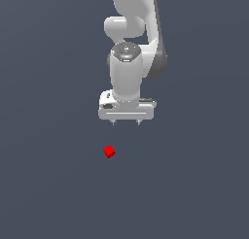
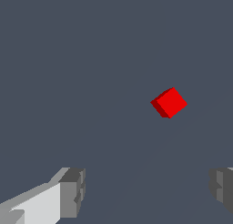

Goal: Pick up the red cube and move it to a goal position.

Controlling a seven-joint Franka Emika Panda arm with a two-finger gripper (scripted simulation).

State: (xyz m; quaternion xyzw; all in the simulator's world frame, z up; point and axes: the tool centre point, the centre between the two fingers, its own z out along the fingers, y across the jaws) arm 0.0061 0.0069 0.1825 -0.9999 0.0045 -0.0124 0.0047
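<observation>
Red and tiny, the plain cube (image 1: 109, 151) lies on the grey floor ahead of the white pincer (image 1: 126, 122), apart from it, turned diagonal to its wide-spread, empty jaws.

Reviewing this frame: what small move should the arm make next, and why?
Probably shift the gripper over the red cube before descending. The jaws stand wide apart with nothing between them, and the cube lies apart from them on the floor, offset toward the exterior view's left and turned at an angle, so a slight wrist rotation may help too.
</observation>
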